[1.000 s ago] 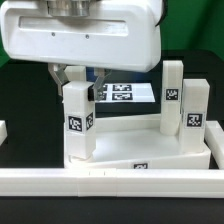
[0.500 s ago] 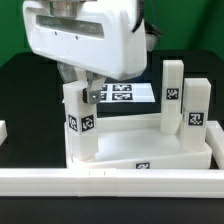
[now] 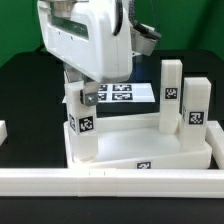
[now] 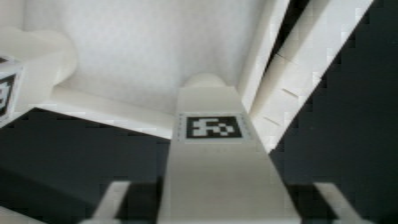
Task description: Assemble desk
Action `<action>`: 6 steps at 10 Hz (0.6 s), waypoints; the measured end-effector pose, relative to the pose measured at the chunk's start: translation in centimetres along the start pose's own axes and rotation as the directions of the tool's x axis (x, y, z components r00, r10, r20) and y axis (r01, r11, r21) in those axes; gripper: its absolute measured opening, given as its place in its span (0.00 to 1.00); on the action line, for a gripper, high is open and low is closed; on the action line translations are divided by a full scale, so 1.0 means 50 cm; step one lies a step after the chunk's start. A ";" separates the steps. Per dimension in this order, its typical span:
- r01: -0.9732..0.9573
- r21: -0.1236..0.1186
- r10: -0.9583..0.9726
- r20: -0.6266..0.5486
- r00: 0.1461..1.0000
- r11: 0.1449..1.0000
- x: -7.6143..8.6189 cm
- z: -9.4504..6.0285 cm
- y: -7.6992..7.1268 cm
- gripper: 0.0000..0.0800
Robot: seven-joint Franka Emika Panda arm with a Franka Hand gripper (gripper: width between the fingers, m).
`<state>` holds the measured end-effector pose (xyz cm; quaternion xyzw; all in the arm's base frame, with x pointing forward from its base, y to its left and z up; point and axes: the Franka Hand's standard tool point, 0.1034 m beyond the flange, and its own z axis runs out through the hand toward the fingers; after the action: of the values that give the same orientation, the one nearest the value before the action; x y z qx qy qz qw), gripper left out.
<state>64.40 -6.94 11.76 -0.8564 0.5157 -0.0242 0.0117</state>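
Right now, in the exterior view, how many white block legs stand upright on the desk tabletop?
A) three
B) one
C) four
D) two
C: four legs stand upright on the tabletop: one under the gripper at the exterior view's left, one mostly hidden behind it, and two at the exterior view's right, one nearer the back and one nearer the front.
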 end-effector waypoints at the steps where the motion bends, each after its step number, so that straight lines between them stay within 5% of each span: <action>1: 0.067 -0.002 -0.067 -0.001 0.998 0.998 0.000 0.000 0.001 0.63; 2: 0.161 -0.002 -0.161 -0.001 0.987 0.987 0.000 0.000 0.000 0.77; 6: 0.536 -0.006 -0.536 0.000 0.844 0.844 0.001 0.002 0.002 0.81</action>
<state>64.34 -7.04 11.65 -0.9663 0.2560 -0.0255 0.0015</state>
